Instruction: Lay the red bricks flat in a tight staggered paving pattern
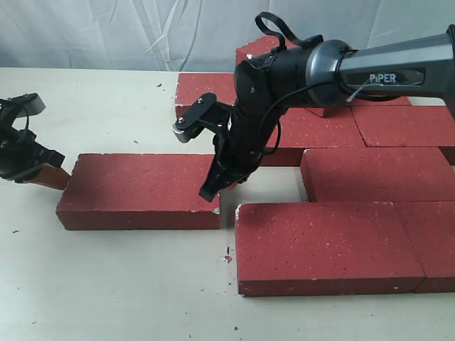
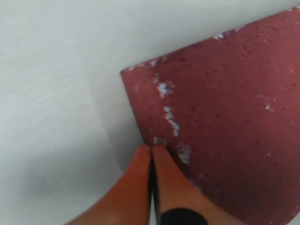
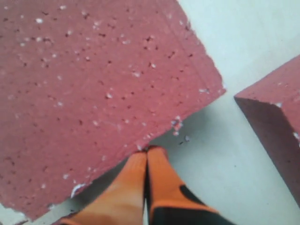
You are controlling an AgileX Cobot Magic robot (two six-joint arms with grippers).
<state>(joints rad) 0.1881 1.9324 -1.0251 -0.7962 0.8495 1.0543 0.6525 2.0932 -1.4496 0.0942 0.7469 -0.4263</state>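
The loose dark-red rectangular paving brick (image 1: pixel 138 188) lies flat on the pale desk (image 1: pixel 106 284), its long axis aimed at the laid red bricks (image 1: pixel 320 241) nearby, with the left claw (image 1: pixel 60 181) pinched closed at its outer end and the right claw (image 1: pixel 210 192), likewise closed and empty, near the middle of its inner end.

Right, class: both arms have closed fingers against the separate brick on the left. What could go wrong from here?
1. The left fingers meet only a small part of the outer end of the loose dark-red rectangular paving brick, so a push may spin it rather than slide it straight.
2. The right fingers stand by that brick's other end, in the space before the laid red front-row brick. Closing that gap could pinch them or jam corner against corner.
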